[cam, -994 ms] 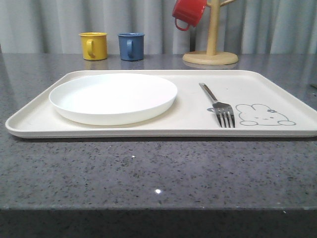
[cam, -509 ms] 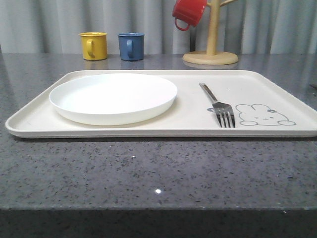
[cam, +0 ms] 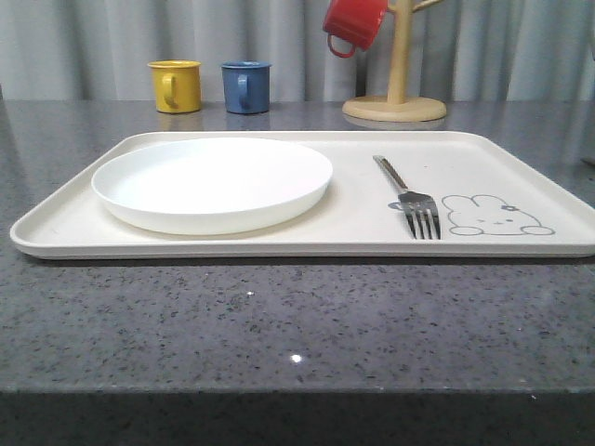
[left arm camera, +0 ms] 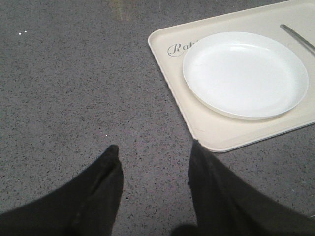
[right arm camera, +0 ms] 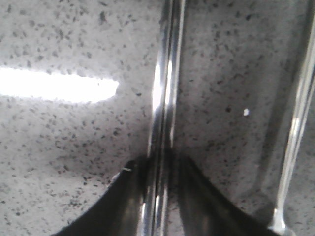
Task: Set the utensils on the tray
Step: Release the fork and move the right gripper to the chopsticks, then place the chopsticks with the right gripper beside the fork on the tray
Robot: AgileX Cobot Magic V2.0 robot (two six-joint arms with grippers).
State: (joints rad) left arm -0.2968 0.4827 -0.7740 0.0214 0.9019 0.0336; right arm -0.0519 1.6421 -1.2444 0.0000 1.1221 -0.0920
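The front camera looks low across the counter (cam: 279, 325); the left wrist camera looks down, sharing the tray (cam: 372, 237) (left arm camera: 216, 135); the right sits close.

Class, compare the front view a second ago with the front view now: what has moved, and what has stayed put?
Only the right gripper has moved: it has come down, its edge just showing at the far right. The fork lies on the tray beside the plate, as before; the mugs behind are unmoved.
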